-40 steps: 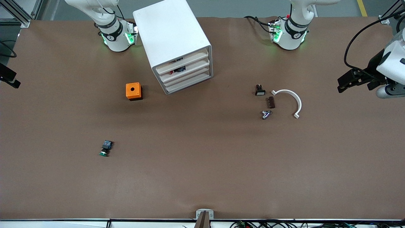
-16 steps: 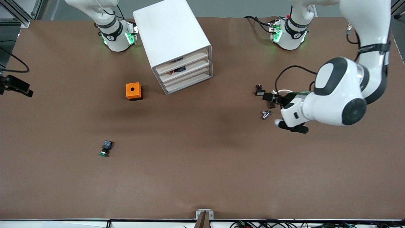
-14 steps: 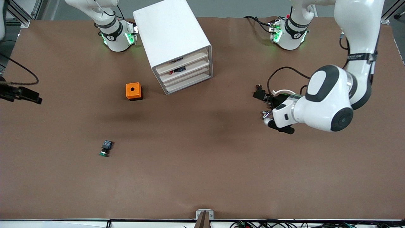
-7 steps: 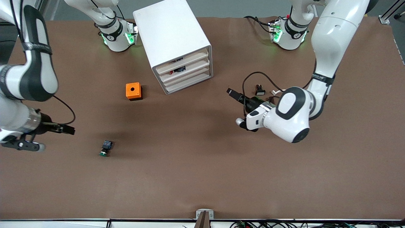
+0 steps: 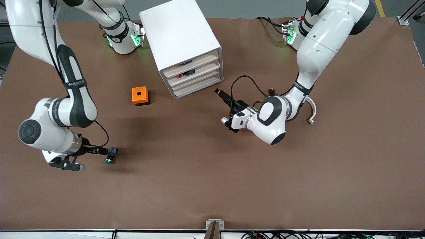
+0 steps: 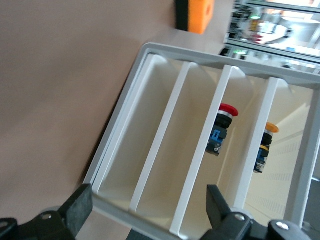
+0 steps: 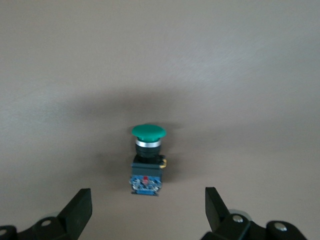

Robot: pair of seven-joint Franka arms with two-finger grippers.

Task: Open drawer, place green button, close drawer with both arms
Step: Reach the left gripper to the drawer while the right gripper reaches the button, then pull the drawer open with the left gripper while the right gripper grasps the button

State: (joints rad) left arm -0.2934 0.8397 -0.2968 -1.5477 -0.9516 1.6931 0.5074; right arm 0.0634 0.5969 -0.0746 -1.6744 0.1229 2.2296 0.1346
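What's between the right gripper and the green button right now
Nothing. In the right wrist view the button lies on bare table ahead of the open right gripper, with no contact.

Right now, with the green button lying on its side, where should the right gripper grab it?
Grip the button across its square black-and-blue body, probably not the rounded green cap, which would likely slip. It lies on its side between the open fingers of the right gripper, so come straight down and close on the flat sides.
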